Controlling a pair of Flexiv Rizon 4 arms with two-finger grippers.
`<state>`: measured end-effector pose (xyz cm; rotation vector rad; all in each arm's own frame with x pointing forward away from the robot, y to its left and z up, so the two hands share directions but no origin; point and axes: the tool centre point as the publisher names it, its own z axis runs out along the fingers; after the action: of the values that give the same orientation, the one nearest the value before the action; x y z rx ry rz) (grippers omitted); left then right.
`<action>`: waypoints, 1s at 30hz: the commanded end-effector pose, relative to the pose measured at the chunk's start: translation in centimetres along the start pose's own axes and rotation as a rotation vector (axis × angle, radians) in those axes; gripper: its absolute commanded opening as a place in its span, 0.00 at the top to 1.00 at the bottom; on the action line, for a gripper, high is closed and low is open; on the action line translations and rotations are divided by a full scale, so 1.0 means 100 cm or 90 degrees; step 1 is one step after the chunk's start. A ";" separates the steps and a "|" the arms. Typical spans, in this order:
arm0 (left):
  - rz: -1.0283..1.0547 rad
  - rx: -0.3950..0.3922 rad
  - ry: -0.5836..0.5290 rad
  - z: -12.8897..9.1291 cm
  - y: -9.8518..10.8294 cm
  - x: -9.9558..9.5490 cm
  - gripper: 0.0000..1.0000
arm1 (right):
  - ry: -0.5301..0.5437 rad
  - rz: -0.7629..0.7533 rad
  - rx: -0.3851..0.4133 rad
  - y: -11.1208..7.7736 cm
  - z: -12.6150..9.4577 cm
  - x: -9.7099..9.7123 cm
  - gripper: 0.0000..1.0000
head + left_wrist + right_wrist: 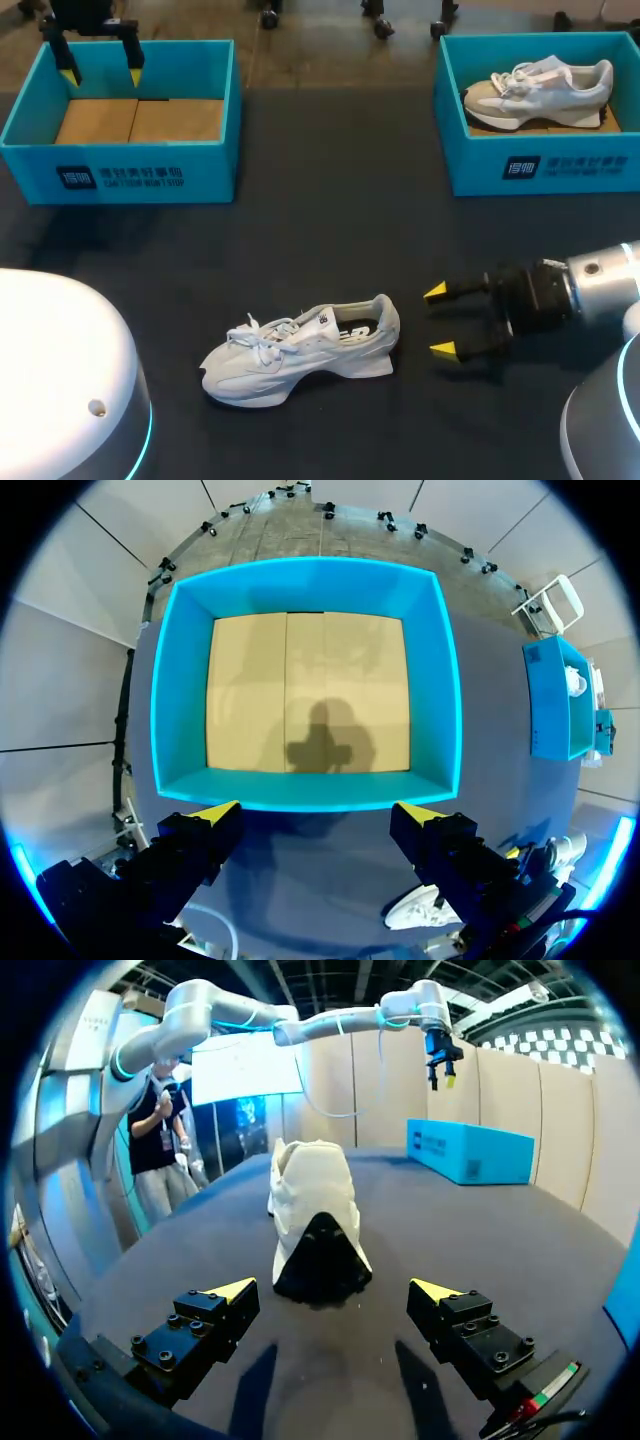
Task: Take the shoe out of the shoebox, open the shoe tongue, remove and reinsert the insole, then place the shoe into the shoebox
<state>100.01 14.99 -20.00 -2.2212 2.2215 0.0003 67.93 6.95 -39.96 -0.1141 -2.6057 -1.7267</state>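
Shoe nearest; right gripper spread wide at its heel, touching nothing. Beyond it, left gripper wide above a blue box; second box holds another shoe.

A robotics lab. A silver-and-black robot arm hangs over a dark matte table bearing teal cardboard shoeboxes.

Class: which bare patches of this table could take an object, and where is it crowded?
Free: the table between left shoebox and right shoebox, down to the white shoe; the left shoebox's floor, under the left gripper. Crowded: the shoe's heel, by the open right gripper; the right shoebox, holding another shoe.
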 end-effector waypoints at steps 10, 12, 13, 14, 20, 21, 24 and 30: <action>0.000 0.000 0.000 0.000 0.000 0.000 0.00 | 0.070 -0.020 0.002 0.010 0.039 -0.004 0.00; 0.000 0.000 0.000 0.000 0.000 0.000 0.00 | 0.082 -0.028 0.002 0.012 0.044 -0.002 0.00; 0.000 0.000 0.000 0.000 0.000 0.000 0.00 | 0.084 -0.028 0.003 0.012 0.046 -0.001 0.00; 0.000 0.000 0.000 0.000 0.000 0.000 0.00 | 0.090 -0.032 0.002 0.013 0.048 0.000 0.00; 0.000 0.000 0.000 0.000 0.000 0.000 0.00 | 0.120 -0.045 0.008 0.017 0.064 0.003 0.00; 0.000 0.000 0.000 0.000 0.000 0.000 0.00 | 0.126 -0.047 0.011 0.018 0.066 0.003 0.00; 0.000 0.000 0.000 0.000 0.000 0.000 0.00 | 0.133 -0.054 0.014 0.020 0.070 0.004 0.00; 0.000 0.000 0.000 0.000 0.000 0.000 0.00 | 0.144 -0.063 0.012 0.021 0.076 0.005 0.00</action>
<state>100.01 14.99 -20.00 -2.2214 2.2214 0.0002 67.55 14.28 -40.68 0.1954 -2.5027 -1.6454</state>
